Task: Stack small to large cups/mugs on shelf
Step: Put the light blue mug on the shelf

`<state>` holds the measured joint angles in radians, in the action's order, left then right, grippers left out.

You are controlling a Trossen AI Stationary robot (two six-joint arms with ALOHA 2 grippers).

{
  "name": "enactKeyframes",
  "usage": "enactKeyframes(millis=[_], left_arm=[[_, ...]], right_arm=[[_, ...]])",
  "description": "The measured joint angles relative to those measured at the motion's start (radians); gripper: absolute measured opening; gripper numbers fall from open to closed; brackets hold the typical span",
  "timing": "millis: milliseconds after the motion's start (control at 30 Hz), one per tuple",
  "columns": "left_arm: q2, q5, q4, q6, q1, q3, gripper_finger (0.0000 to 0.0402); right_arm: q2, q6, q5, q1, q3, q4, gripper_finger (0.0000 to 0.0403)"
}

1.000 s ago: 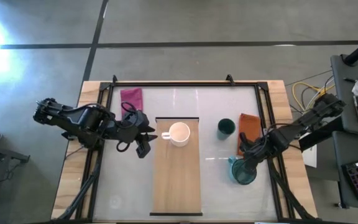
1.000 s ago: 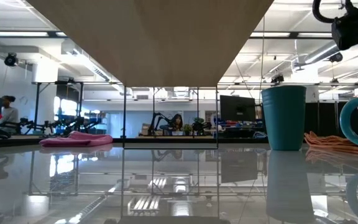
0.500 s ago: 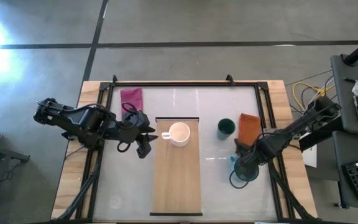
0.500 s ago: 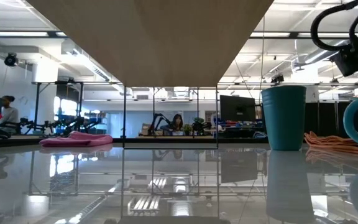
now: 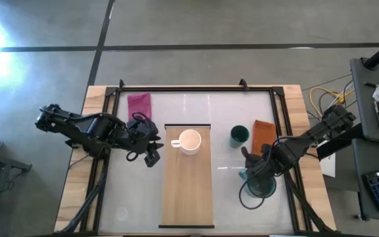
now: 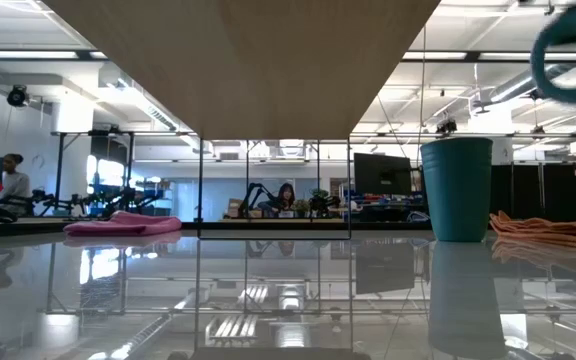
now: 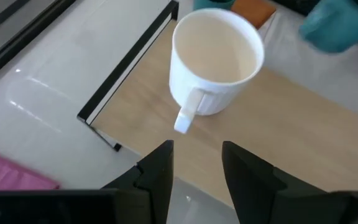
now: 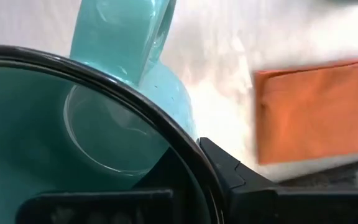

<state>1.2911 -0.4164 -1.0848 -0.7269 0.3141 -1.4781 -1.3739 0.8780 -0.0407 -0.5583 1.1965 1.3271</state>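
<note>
The cream-white mug [image 5: 189, 141] stands upright on the far end of the light-wood shelf [image 5: 188, 194]; it also shows in the left wrist view [image 7: 216, 59]. The small dark green cup [image 5: 239, 135] stands on the white table right of the shelf. My right gripper [image 5: 260, 172] is shut on the teal mug [image 5: 258, 189], which is up in the air right of the shelf; the low view shows only its handle [image 6: 566, 52]. My left gripper [image 7: 194, 177] is open and empty, just left of the shelf, pointing at the white mug's handle [image 7: 188, 115]. My right gripper holds the teal mug by its wall at the rim [image 8: 185, 146], beside the handle [image 8: 126, 28]. One finger [image 8: 232, 177] shows outside the wall; the other seems to be inside. The fingers come from above, pointing straight down. The mug is lifted clear of the table, mouth up.
An orange cloth [image 5: 263, 135] lies right of the green cup, close to my right arm. A magenta cloth [image 5: 139, 103] lies at the far left. A dark frame [image 5: 196, 87] runs around the table. The shelf's near half is bare.
My right gripper has risen with the teal mug, which stood on the table and now hangs clear, high in the low view. It has also drifted a little toward the table's left edge.
</note>
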Motion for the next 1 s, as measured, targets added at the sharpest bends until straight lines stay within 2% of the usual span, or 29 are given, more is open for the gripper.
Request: enactKeyframes(millis=[233,367,500,700,867,1000], left_arm=[[-0.002,0.001,0.003,-0.037,0.0,0.061,0.0122],[-0.015,0.016,0.004,-0.078,0.0,0.086,0.0122],[-0.016,0.027,0.004,-0.106,0.003,0.098,0.0122],[-0.016,0.045,0.004,-0.155,0.029,0.098,0.0122],[-0.016,0.045,0.004,-0.219,0.066,0.119,0.0122],[-0.016,0.042,0.027,-0.312,0.114,0.154,0.0122]], right_arm=[[-0.204,-0.215,0.096,0.04,0.37,0.261,0.0018],[-0.282,-0.344,0.137,0.097,0.568,0.214,0.0018],[-0.352,-0.5,0.15,0.175,0.742,0.247,0.0018],[-0.497,-0.749,0.144,0.27,0.97,0.248,0.0018],[-0.662,-0.919,0.068,0.319,1.138,0.249,0.0018],[-0.719,-0.995,0.016,0.339,1.147,0.219,0.0018]])
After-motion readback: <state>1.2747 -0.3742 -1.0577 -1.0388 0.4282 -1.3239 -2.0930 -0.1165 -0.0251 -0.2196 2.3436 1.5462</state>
